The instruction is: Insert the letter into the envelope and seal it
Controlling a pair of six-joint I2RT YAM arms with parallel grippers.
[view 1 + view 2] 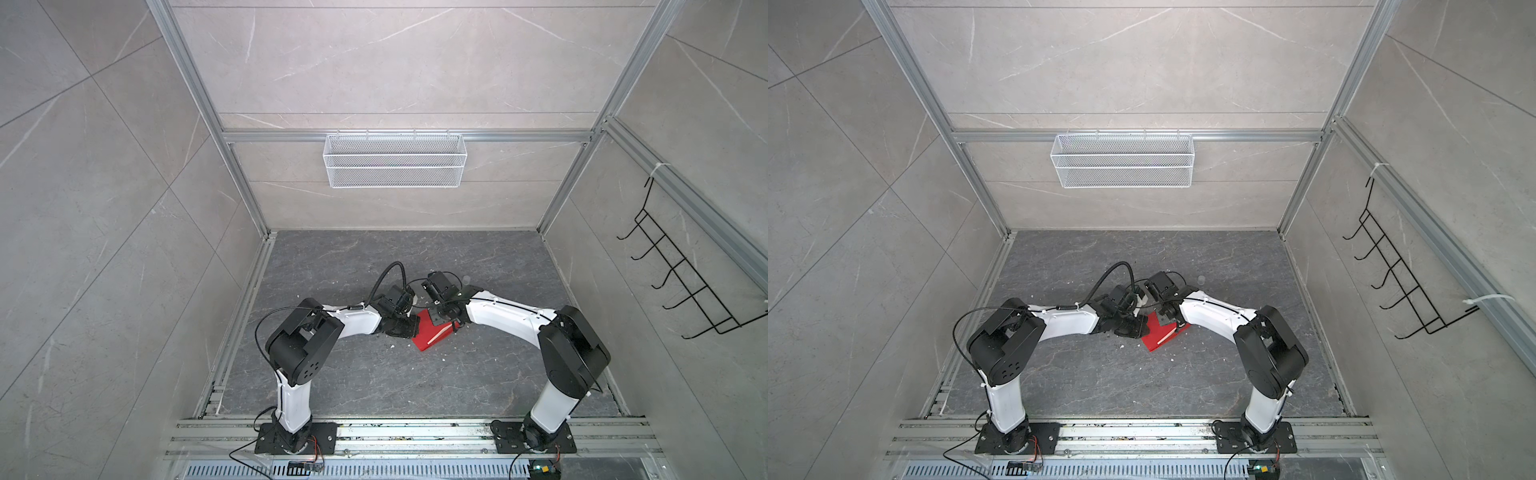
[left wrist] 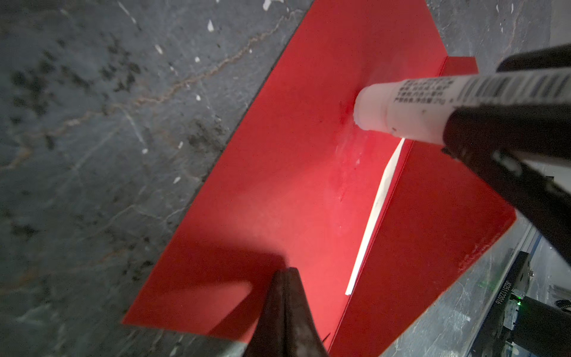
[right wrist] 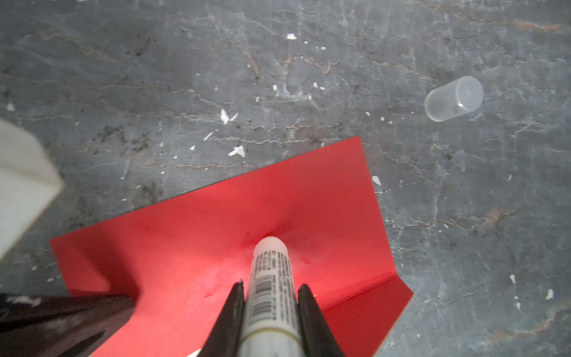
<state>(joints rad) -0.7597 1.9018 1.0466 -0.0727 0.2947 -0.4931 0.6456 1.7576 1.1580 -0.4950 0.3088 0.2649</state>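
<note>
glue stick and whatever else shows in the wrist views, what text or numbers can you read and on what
glue stick label: small printed lines beside a barcode, too blurred to read in either wrist view.
black part past the envelope: white code, seemingly "J025112016", digits uncertain.
envelope: no print visible.

The glue stick (image 2: 432, 102) whose tip touches the envelope (image 2: 278, 185) carries a black barcode and lines of tiny print, too blurred to read in both wrist views. Well off the envelope, a dark module (image 2: 509, 296) bears white characters, perhaps J025112016
</note>
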